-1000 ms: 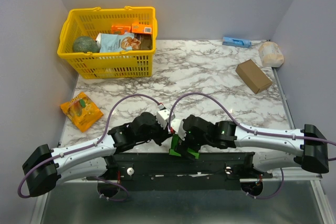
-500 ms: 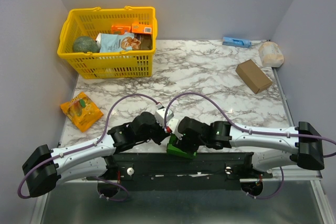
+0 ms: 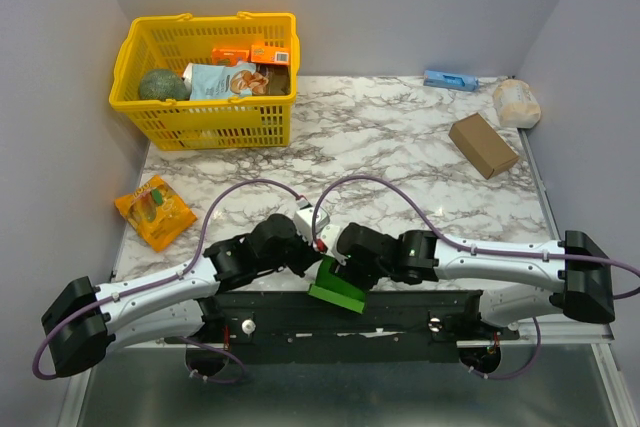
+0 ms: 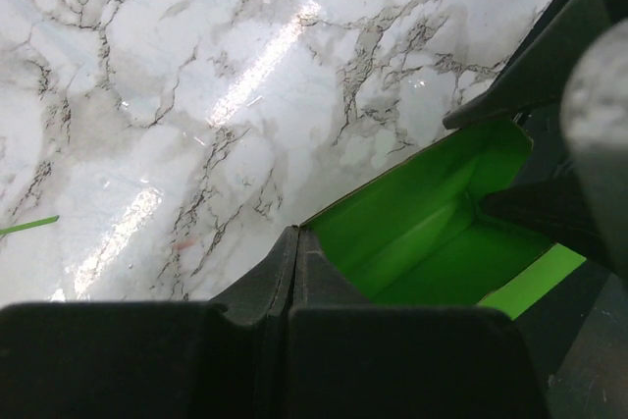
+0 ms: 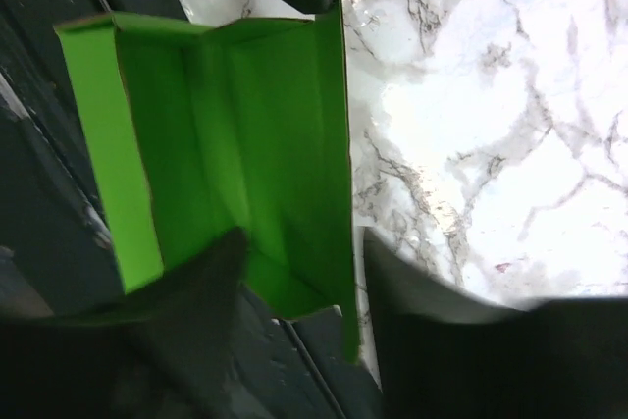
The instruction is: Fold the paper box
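At the far edge of the black base plate [image 3: 420, 312], where it meets the marble table [image 3: 400, 147], the paper box [image 3: 337, 293] is held between the two wrists, mostly over the plate, with one long wall along the marble's rim. Its long axis is laid roughly along that edge, and its hollow side is turned up toward both wrist cameras. The left gripper [image 4: 297, 237] is pressed together on one end of the marble-side wall. The fingers of the right gripper [image 5: 304, 242] are set apart astride that wall's other end, one inside the box and one outside. Beyond the plate a broad band of marble is open. The orange packet [image 3: 155, 212] is found beyond the plate's left end, and the yellow basket [image 3: 205, 119] and brown cardboard box [image 3: 483, 144] are well beyond it.
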You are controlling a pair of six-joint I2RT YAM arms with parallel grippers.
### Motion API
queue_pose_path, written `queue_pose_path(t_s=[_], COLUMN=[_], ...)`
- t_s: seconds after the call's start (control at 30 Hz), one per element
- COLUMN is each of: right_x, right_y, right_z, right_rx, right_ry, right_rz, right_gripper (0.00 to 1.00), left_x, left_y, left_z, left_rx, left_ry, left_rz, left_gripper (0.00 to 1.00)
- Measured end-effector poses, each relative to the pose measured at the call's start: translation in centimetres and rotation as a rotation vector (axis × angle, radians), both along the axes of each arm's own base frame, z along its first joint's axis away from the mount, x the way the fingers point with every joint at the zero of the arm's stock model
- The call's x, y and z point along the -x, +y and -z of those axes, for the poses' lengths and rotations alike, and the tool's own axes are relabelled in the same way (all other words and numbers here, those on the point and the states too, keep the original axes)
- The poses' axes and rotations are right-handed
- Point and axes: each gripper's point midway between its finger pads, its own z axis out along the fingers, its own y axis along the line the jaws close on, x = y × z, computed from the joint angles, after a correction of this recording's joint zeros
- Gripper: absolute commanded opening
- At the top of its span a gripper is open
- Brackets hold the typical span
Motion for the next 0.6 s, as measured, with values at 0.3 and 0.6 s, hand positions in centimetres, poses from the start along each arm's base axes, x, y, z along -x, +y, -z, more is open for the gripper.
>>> queue_pose_path(t_s=[0.3,0.6], right_x=[0.7,0.5], right_y=[0.6,1.3], right_z=[-2.4,-5.5], right_rx=[-0.092,-0.243], right_ry=[0.048,-0.012], right_rz=[0.06,0.009], right_gripper=[1.0,1.0], left_x=[-0.4,-0.2], left_y=[-1.0,-1.0], left_z=[-2.0,-1.9], left_rx=[0.077,0.07], left_ry=[-0.044,-0.049], left_rz=[0.004,0.017], left_gripper=[0.03,0.02])
